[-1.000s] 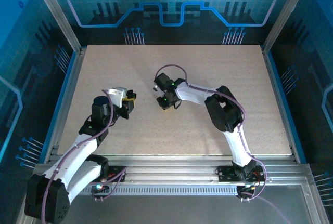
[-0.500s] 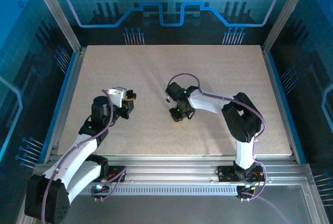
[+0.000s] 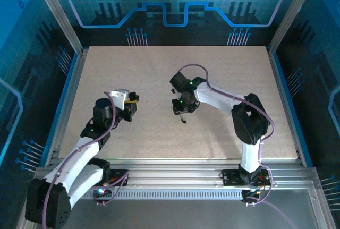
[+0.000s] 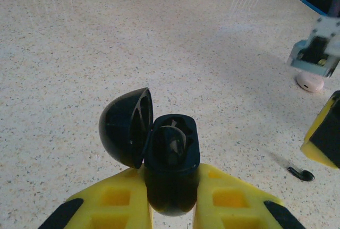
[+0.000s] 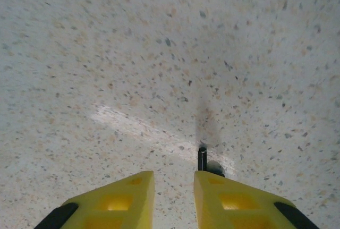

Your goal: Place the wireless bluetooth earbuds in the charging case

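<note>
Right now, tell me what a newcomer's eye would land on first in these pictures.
The open black charging case stands out first, clamped in the left gripper with its lid swung back. Next comes a tiny black earbud lying loose on the speckled table, close by the right gripper, whose jaws stand slightly apart with nothing between them.

black case point(image 4: 175, 160): counting 1
black earbud point(image 4: 301, 174): counting 1
grippers: counting 2, left gripper point(image 4: 171, 181), right gripper point(image 5: 173, 189)
</note>
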Controlling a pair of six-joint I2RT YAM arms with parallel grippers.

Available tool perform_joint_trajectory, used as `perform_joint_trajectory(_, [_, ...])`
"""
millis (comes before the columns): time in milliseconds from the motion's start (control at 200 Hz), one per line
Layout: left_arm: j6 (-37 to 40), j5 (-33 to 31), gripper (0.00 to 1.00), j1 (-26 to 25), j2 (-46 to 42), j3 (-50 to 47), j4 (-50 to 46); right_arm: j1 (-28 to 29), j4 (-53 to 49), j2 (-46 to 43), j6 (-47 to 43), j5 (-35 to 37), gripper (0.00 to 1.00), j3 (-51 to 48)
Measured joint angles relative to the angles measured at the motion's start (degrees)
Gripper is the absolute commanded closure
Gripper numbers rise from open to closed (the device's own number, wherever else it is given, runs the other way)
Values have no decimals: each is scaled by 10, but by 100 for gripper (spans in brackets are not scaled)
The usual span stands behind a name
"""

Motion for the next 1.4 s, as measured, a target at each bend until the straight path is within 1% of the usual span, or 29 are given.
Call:
perform_joint_trajectory(260, [0, 0, 97, 0, 0, 0, 0, 0, -2, 43, 20, -7, 75, 0])
perform_joint_trajectory(480, [0, 0, 97, 0, 0, 0, 0, 0, -2, 56, 24, -1, 73, 0])
perform_joint_trajectory(725, [0, 0, 97, 0, 0, 0, 0, 0, 0, 72, 24, -1, 76, -2])
perform_joint_trajectory(890, [0, 0, 97, 0, 0, 0, 0, 0, 2, 74, 23, -3, 79, -4])
perform_joint_trajectory(1116, [0, 0, 97, 0, 0, 0, 0, 2, 6, 70, 8, -10, 78, -10])
perform_joint_trajectory(1401, [0, 0, 97, 0, 0, 0, 0, 29, 7, 65, -15, -39, 79, -16])
